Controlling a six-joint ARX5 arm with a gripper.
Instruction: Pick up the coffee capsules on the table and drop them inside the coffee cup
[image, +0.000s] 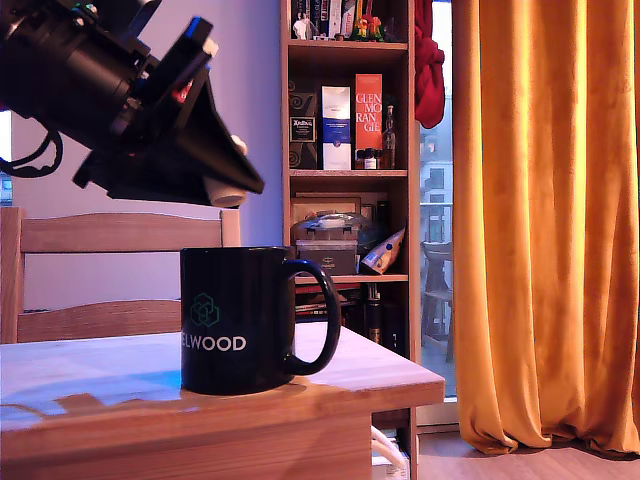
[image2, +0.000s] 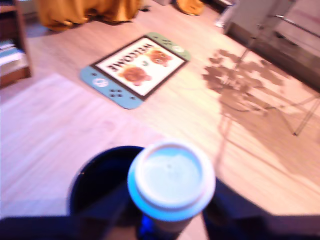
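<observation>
Capsule (image2: 171, 181) sits clamped in my gripper (image: 235, 190), foil face outward, hanging over the cup (image: 240, 320) rim toward its 3 o'clock side in wrist view.

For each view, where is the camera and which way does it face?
Exterior view: low, near table height, facing the mug side-on, shelves and curtain behind; the arm and gripper show above the mug.
Wrist view: on the arm, looking down past a held capsule at the floor and doormat.
Shared: mug, capsule.
</observation>
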